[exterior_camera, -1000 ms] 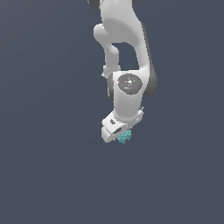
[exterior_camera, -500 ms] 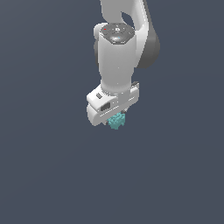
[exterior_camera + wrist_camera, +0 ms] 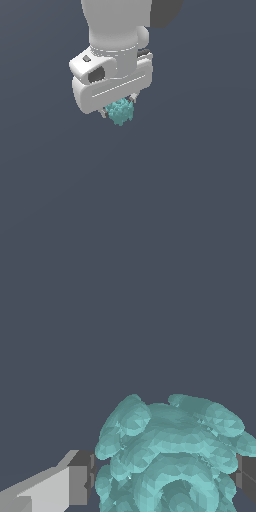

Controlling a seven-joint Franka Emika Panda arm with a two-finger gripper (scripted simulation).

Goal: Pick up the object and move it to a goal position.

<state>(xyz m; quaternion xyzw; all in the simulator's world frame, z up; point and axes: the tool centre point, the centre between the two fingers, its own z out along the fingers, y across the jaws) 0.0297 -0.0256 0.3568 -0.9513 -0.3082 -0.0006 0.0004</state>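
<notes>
The object (image 3: 120,111) is a small teal knobbly blob hanging under the white hand of the arm in the exterior view. My gripper (image 3: 119,111) is shut on it, the blob sticking out below the hand with the fingertips showing on either side of it. In the wrist view the object (image 3: 172,451) fills the space between the two fingers (image 3: 79,478), whose dark pads press against its sides. Nothing shows beneath the blob but flat dark grey.
Around the arm there is only a uniform dark grey-blue background. The arm's white links (image 3: 115,25) rise out of the picture's top edge.
The arm, with the blob in its grip, has come much closer to the exterior camera and shifted slightly toward that view's left. The blob stays between the fingers.
</notes>
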